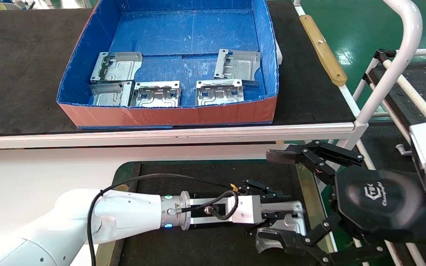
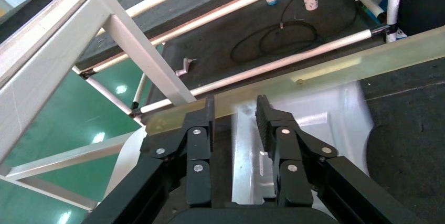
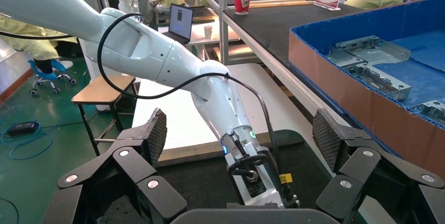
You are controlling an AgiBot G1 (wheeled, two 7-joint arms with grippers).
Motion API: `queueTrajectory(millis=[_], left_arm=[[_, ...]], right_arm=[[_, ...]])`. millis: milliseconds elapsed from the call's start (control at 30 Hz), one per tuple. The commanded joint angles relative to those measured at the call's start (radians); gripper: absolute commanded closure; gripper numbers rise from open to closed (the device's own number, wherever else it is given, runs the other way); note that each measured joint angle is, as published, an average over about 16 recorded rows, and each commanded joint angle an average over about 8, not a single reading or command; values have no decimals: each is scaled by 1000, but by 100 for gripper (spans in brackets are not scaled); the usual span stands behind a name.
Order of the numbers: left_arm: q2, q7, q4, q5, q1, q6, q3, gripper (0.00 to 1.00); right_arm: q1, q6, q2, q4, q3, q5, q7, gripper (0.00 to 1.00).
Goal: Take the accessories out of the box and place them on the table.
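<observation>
Five accessories (image 1: 156, 94) lie on the blue floor of the box (image 1: 168, 114), while a sixth plate (image 1: 285, 221) is down at the near right corner of the desk (image 1: 205, 173), between the fingers of your left gripper (image 1: 272, 216). From the left wrist view the plate (image 2: 315, 124) lies flat with a narrow raised part between the two fingers (image 2: 267, 124), its long axis running straight ahead of them toward the tan side strip (image 2: 325, 72); the fingers are narrowed around it, though you cannot tell from here whether both pads actually press on the metal. Judging by how low the plate sits over the black mat, you are at the point of setting it down, so the move turns on parting the fingers sideways and backing away along the plate's length, not across it. Your right gripper (image 1: 290, 199) hangs just beside the left one with its fingers (image 3: 152, 132) spread wide and holding nothing, so it crowds that corner. For the next pick, the box lies ahead on the far bench, and the plates on its left half sit nearer your left arm.
</observation>
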Motion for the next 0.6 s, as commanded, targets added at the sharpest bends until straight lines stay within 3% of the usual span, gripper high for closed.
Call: queueTrajectory(millis=[33, 600], left_arm=[[0, 0, 1, 2, 0, 1, -2, 0], [-10, -13, -8, 7, 4, 8, -17, 0]], right_arm=[[0, 0, 0, 0, 0, 0, 0, 0], [0, 0, 0, 0, 0, 0, 0, 0]])
